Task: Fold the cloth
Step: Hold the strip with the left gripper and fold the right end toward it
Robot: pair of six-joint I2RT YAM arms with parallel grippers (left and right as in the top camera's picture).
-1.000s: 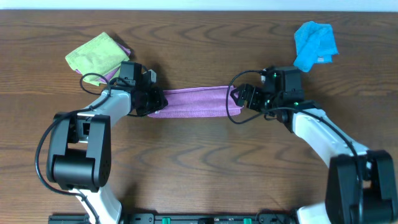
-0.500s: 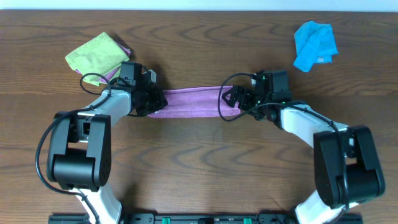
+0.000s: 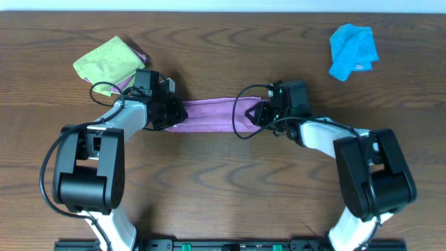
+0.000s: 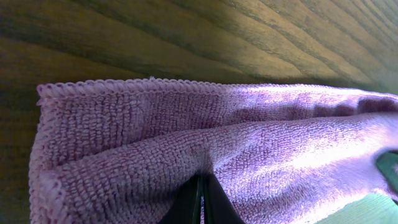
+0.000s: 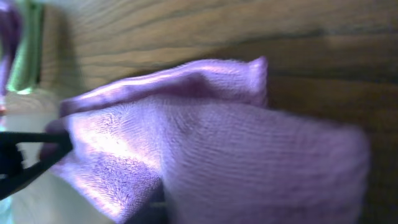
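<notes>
Cloths come to four on my wooden table (image 3: 223, 188): one lilac, one purple, one lime-green and one bright blue. The lilac cloth (image 3: 209, 116) is in the middle of the table. It lies as a long thin strip that runs from side to side between my two arms.

My left gripper (image 3: 177, 111) is at the left end of the strip. In the left wrist view I see its dark fingertips (image 4: 202, 200) pinched together with the soft lilac cloth (image 4: 186, 137) caught between them. That end has two layers, one on top of the other.

My right gripper (image 3: 255, 113) is at the right end of the strip and seems to be squeezing it too. In the right wrist view the lilac cloth (image 5: 217, 137) is bunched up very close to the camera, and it hides most of the fingers.

The lime-green cloth (image 3: 106, 61) is folded and sits at the far left, near my left arm. The bright blue cloth (image 3: 352, 49) is crumpled at the far right, well apart from both grippers.
</notes>
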